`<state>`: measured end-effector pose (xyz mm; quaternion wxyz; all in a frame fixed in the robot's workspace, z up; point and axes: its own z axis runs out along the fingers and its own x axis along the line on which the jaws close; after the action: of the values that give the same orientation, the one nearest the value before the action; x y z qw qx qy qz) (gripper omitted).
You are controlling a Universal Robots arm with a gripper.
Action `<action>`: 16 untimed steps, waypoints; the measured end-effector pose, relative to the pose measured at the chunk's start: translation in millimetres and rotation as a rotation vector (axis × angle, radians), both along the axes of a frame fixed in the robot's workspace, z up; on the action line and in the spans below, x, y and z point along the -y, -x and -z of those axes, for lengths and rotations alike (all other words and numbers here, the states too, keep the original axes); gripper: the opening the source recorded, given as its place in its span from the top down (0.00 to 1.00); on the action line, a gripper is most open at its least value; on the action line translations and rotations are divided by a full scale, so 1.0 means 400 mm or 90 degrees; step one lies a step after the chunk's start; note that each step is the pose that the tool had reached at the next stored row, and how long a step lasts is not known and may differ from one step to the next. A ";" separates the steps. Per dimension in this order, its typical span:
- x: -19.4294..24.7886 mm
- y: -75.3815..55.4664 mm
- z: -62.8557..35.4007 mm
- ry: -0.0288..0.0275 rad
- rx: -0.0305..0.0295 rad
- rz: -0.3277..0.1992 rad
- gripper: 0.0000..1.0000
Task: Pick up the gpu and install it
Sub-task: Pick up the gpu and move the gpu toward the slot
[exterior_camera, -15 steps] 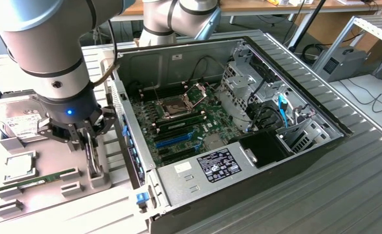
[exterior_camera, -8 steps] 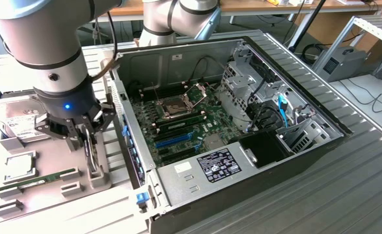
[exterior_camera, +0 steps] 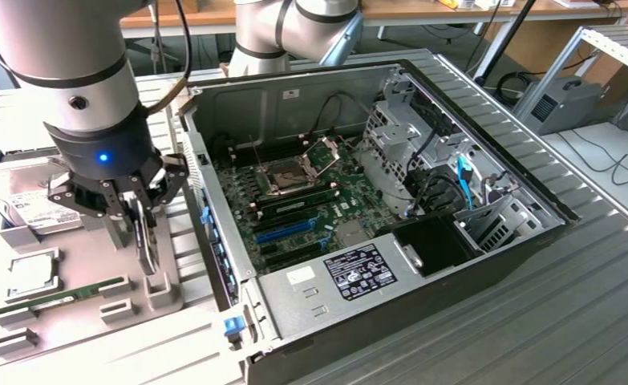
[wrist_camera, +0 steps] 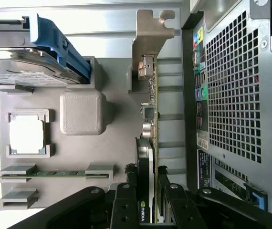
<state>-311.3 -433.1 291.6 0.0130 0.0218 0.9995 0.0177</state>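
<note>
One gpu (exterior_camera: 147, 241); one hard drive (exterior_camera: 25, 200); one processor chip (exterior_camera: 34, 277); one green memory stick (exterior_camera: 62, 295); one open computer case (exterior_camera: 255, 104); one grey tray (exterior_camera: 79, 330); one gripper (exterior_camera: 137, 210).

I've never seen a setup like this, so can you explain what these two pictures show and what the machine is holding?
This is a robot arm with a gripping hand. One picture comes from a camera off the arm, looking down on the scene; the other from a camera on the wrist, looking past the hand. A grey tray holds computer parts: a hard drive, a processor chip and a memory stick. Beside it lies an open computer case with its motherboard exposed. The hand is shut on the gpu, a graphics card held on edge above its slot in the tray.
</note>
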 end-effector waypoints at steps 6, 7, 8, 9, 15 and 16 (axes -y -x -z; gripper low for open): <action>0.000 0.000 -0.012 0.0000 0.0000 0.000 0.73; 0.000 0.000 -0.013 0.0000 0.0000 0.000 0.73; 0.000 0.000 -0.015 0.0000 0.0000 0.000 0.73; 0.000 0.000 -0.015 -0.0001 0.0001 0.000 0.73; 0.000 0.000 -0.019 0.0000 0.0000 0.000 0.73; 0.000 0.000 -0.019 -0.0001 0.0001 0.000 0.73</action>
<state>-311.3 -433.1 299.4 0.0131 0.0218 0.9995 0.0177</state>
